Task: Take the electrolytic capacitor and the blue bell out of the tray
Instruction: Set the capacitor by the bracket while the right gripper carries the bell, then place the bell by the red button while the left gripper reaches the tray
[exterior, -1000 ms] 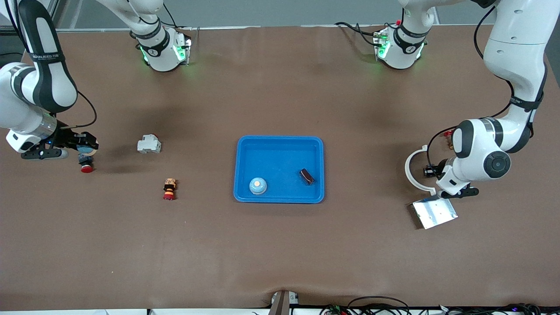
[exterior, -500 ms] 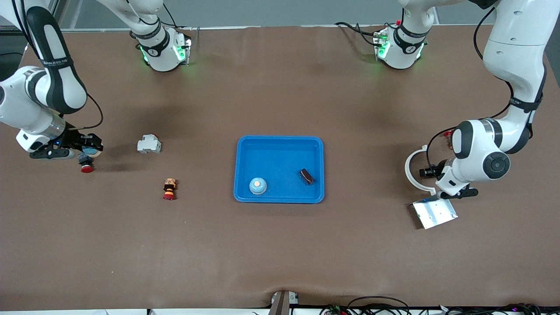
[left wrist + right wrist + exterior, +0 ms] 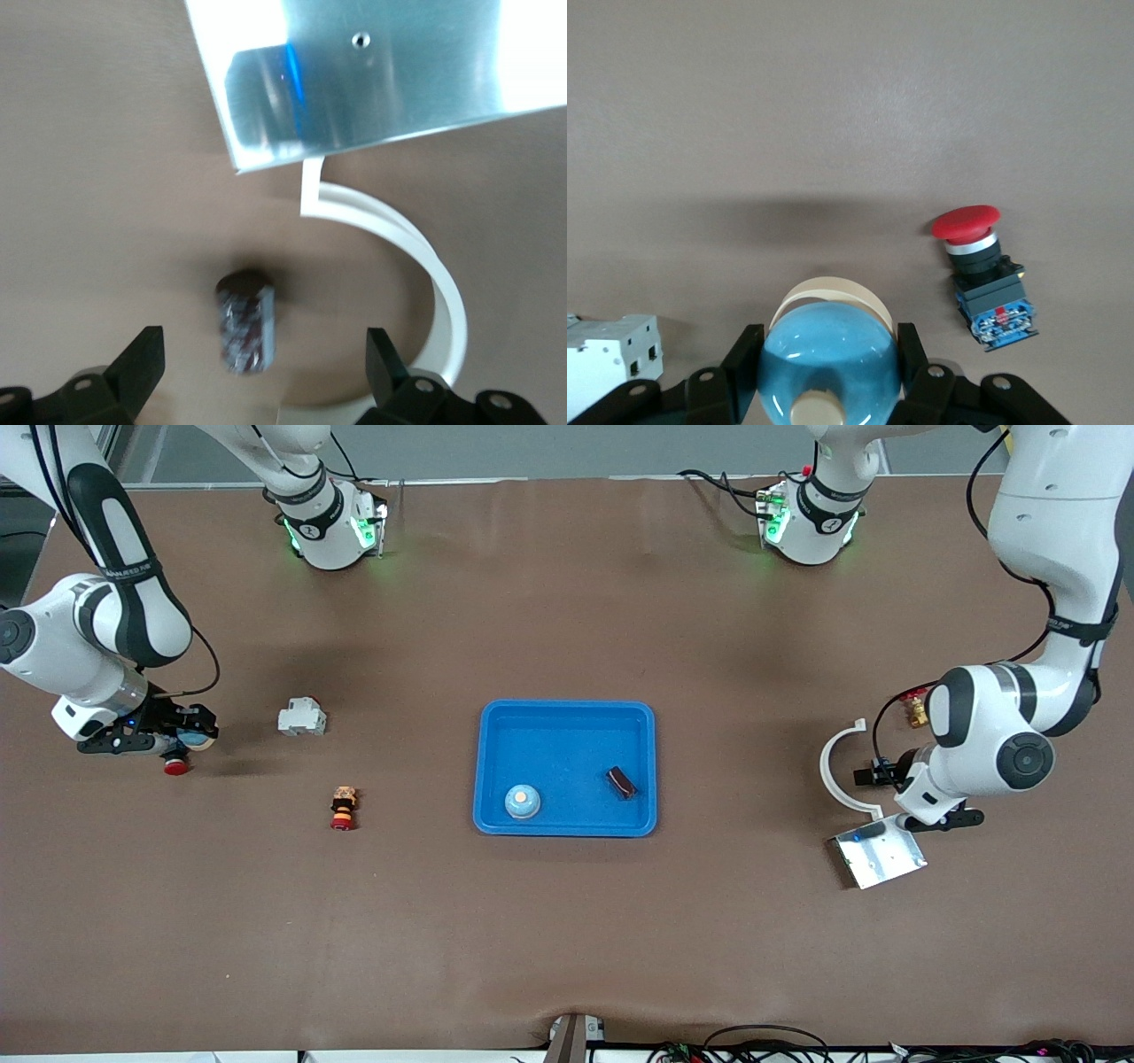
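Brown bench point(image 3: 567, 921), as I log it from my console, nearest items first.

1. Metal plate point(image 3: 879, 856), lying flat just under my left hand point(image 3: 873, 778), toward the left arm's end; in the left wrist view point(image 3: 372, 71) it reflects a blue streak.
2. Red-capped stacked part point(image 3: 342, 807), lying well apart from both hands.
3. Blue tray point(image 3: 567, 713), mid-bench, holding a bell point(image 3: 523, 802) and a dark capacitor point(image 3: 621, 782), the two apart from each other.
4. Left hand point(image 3: 261, 367), fingers spread wide, gripping nothing. Directly below it lies a second dark capacitor point(image 3: 245, 320) on the bench, between the fingers but untouched.
5. White curved piece point(image 3: 837, 771), beside the left hand; one end touches the plate's edge.
6. Red push button point(image 3: 175, 763), lying on the bench just beside my right hand point(image 3: 186, 735).
7. Right hand point(image 3: 828, 376), fingers closed on a blue bell point(image 3: 830, 363), carried above the bench toward the right arm's end.
8. White breaker block point(image 3: 301, 716), near the right hand, toward the tray.
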Tool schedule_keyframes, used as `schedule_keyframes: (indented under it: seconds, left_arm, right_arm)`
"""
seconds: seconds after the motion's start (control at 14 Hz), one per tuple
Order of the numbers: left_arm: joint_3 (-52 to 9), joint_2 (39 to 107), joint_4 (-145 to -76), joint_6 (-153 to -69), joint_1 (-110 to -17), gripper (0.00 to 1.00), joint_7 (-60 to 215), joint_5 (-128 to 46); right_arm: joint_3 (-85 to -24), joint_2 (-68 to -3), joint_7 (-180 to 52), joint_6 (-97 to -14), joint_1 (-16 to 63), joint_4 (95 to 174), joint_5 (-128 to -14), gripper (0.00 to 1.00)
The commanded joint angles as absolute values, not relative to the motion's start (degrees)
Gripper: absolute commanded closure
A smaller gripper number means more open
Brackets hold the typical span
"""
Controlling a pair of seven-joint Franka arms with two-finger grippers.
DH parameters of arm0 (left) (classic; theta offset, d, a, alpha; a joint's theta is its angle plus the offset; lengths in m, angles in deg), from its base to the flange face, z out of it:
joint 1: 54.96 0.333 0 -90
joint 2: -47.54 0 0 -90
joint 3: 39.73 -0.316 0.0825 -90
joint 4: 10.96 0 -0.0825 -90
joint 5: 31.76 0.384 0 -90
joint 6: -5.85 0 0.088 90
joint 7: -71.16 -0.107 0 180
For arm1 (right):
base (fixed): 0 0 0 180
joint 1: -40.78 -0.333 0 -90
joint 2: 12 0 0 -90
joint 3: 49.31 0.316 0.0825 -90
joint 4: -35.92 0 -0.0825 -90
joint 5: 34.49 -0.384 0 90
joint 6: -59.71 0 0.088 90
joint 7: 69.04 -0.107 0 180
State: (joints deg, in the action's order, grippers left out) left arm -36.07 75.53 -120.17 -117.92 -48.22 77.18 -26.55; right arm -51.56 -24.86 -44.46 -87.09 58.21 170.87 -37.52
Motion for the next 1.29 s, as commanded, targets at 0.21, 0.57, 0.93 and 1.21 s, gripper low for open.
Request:
schedule_keyframes:
  seconds: [0.21, 0.57, 0.93, 1.21]
  left_arm:
    - [-35.0, 67.7, -112.6, -101.9, -48.0, 0.0, 77.5, -31.2]
    - [-32.3, 67.7, -101.8, -89.3, -48.0, 0.0, 84.8, -34.6]
    - [-25.0, 68.0, -99.5, -88.5, -48.3, 0.0, 98.9, -34.6]
    - [-19.3, 68.5, -99.5, -88.5, -48.5, 0.0, 108.7, -34.5]
  right_arm:
    - [-50.5, -26.8, -43.6, -88.1, 59.7, 171.2, -37.7, 1.0]
    - [-50.5, -28.7, -43.6, -89.0, 59.7, 171.1, -38.5, 1.0]
    - [-50.4, -30.0, -43.6, -90.8, 59.6, 171.1, -38.9, 1.0]
    - [-50.3, -31.3, -43.6, -91.9, 59.3, 171.1, -40.5, 1.0]
